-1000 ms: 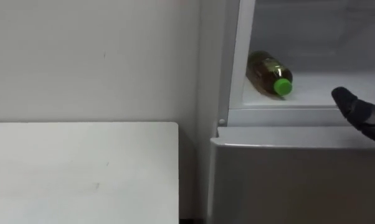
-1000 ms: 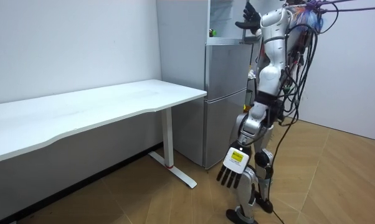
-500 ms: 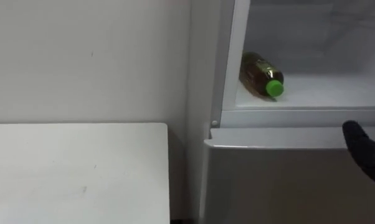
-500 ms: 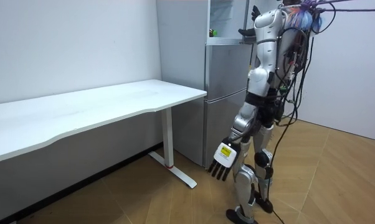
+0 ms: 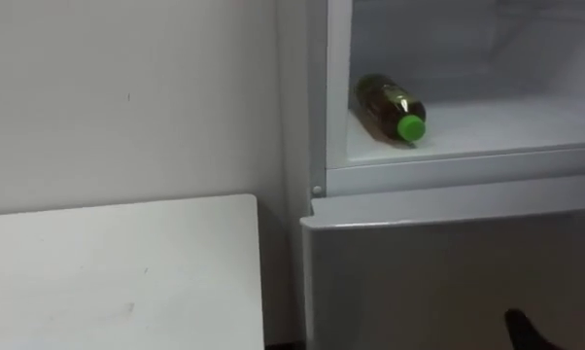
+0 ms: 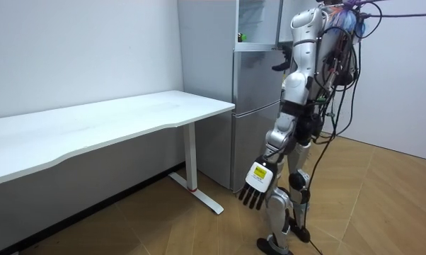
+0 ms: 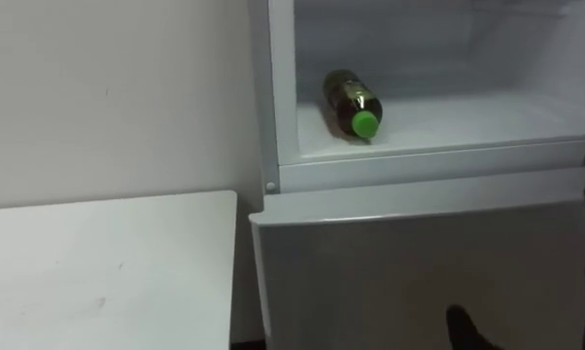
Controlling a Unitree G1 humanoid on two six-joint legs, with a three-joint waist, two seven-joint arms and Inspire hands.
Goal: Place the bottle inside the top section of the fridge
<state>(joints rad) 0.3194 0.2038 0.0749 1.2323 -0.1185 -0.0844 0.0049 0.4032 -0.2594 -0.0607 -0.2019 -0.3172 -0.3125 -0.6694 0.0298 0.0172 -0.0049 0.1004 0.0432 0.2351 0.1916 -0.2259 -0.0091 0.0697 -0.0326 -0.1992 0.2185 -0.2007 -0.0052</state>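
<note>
We're at fridge [image 6: 254, 120], upper part open; table [image 5: 118, 277] at its left. Inside upper part the bottle [image 5: 386, 105] lies on its side, cap [image 5: 410, 127] twd us. L hand [image 6: 255, 190] hangs relaxed, spread. R hand [image 7: 467, 332] low by lower door [image 5: 438, 282]; the hand's open.

Left arm is hanging straight down, left hand [image 6: 256, 188] spread, empty. Right arm is moving down, bent, right hand [image 6: 277, 67] relaxed, empty.

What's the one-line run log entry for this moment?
bottle: lying on side in open upper fridge, green cap outward | right robot hand: below compartment, off bottle | left robot hand: open, hanging
</note>
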